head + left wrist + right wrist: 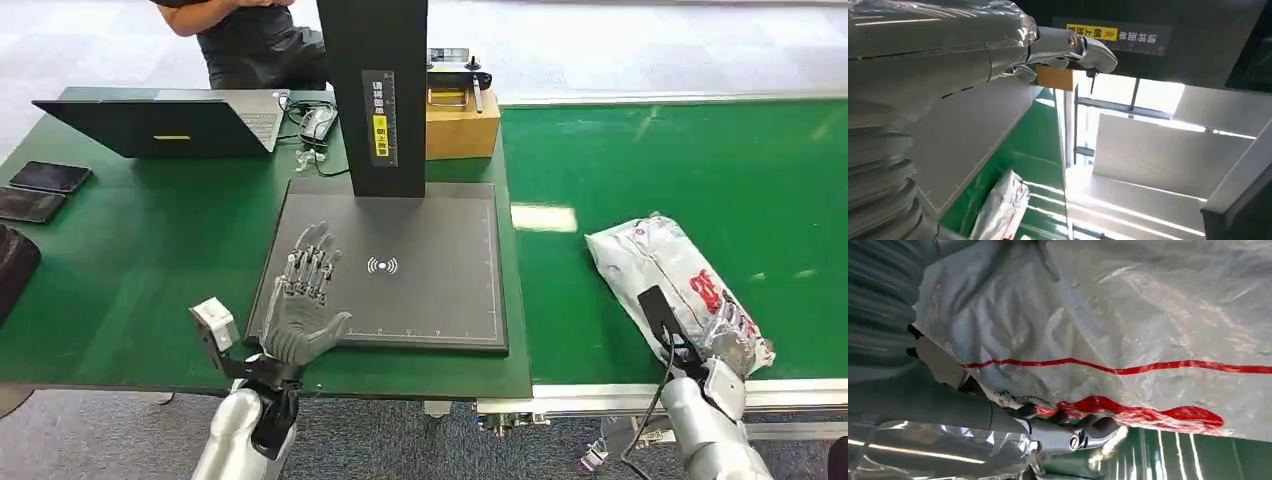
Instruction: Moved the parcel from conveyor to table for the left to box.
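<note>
Although your right hand [722, 345] is mostly hidden where its fingers [1083, 432] lie open on the crinkled white plastic parcel [672, 275] lying on the green conveyor [720, 170], your left hand [303, 300] hovers spread, holding nothing, over the counter's [130, 280] flat dark pad [420, 290].

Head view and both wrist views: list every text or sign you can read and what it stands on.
Black post: yellow and white label, "请将面单 朝上放置".
Dark pad: white wireless-wave sign, no words.
Parcel: red print, unreadable; right wrist view shows partial "on", the rest blurred.
</note>
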{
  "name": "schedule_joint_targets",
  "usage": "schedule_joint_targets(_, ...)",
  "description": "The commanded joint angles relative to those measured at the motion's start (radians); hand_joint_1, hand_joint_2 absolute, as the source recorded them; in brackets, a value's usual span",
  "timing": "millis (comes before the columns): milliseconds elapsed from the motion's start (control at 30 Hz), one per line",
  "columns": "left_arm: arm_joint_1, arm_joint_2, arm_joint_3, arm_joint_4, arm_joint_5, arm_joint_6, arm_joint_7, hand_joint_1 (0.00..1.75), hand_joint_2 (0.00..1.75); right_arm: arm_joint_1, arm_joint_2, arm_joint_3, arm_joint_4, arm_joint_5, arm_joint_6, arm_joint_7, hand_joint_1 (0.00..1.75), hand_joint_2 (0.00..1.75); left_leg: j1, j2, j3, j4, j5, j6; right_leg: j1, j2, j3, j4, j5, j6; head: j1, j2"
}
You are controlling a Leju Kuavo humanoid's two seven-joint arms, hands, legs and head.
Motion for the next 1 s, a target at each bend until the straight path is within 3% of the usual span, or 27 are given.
schedule_joint_targets(33, -0.018, 0.012, 0.007, 0.027, -0.012, -0.014, 0.003, 0.00, 1.75, 0.071, 0.049, -0.113, 0.000, 0.012, 0.055, 0.018, 0.00, 1.75, 0.001, -0.002, 0.003, -0.002, 0.000, -0.003, 0.001, -0.001, 0.003, -0.002, 0.000, 0.001, 0.000, 0.000)
schedule_joint_targets(233, -0.041, 0.014, 0.007, 0.053, -0.016, -0.016, -0.004, 0.00, 1.75, 0.071, 0.069, -0.118, 0.029, 0.023, 0.144, 0.009, 0.00, 1.75, 0.002, -0.003, 0.004, -0.001, 0.000, -0.002, 0.001, -0.002, 0.005, -0.003, 0.000, 0.001, 0.000, 0.000)
schedule_joint_targets(267, -0.041, 0.013, 0.007, 0.052, -0.017, -0.017, -0.005, 0.00, 1.75, 0.074, 0.075, -0.115, 0.029, 0.027, 0.157, 0.001, 0.54, 1.75, 0.002, -0.003, 0.005, -0.003, 0.001, -0.004, 0.001, -0.002, 0.007, -0.004, 0.000, 0.002, 0.000, 0.000)
schedule_joint_targets(300, -0.041, 0.013, 0.007, 0.051, -0.017, -0.017, -0.005, 0.00, 1.75, 0.074, 0.079, -0.114, 0.028, 0.028, 0.156, 0.000, 0.54, 1.75, 0.002, -0.003, 0.005, -0.002, 0.000, -0.003, 0.001, -0.002, 0.007, -0.004, 0.000, 0.002, 0.000, 0.000)
schedule_joint_targets(333, -0.041, 0.013, 0.007, 0.050, -0.017, -0.017, -0.005, 0.00, 1.75, 0.074, 0.082, -0.114, 0.030, 0.028, 0.158, 0.001, 1.40, 1.75, 0.002, -0.003, 0.005, -0.001, 0.000, -0.002, 0.001, -0.002, 0.007, -0.003, 0.000, 0.001, 0.000, 0.000)
schedule_joint_targets(367, -0.041, 0.013, 0.007, 0.049, -0.018, -0.018, -0.004, 0.00, 1.75, 0.074, 0.083, -0.113, 0.029, 0.029, 0.167, -0.004, 1.68, 1.75, 0.002, -0.003, 0.006, -0.002, 0.000, -0.003, 0.002, -0.001, 0.008, -0.004, 0.000, 0.001, 0.000, 0.000)
schedule_joint_targets(400, -0.041, 0.013, 0.008, 0.049, -0.018, -0.018, -0.004, 0.00, 1.75, 0.074, 0.084, -0.112, 0.028, 0.030, 0.171, -0.005, 1.75, 1.75, 0.002, -0.002, 0.007, -0.001, 0.000, -0.001, 0.002, -0.001, 0.009, -0.004, 0.000, 0.001, 0.000, 0.000)
schedule_joint_targets(1000, -0.033, 0.020, 0.018, 0.049, -0.008, -0.012, -0.010, 0.00, 1.75, 0.085, 0.093, -0.093, -0.006, 0.041, 0.211, -0.021, 1.75, 1.75, 0.003, -0.002, 0.009, -0.003, 0.001, -0.003, 0.002, -0.001, 0.012, -0.007, 0.002, 0.004, 0.000, 0.000)
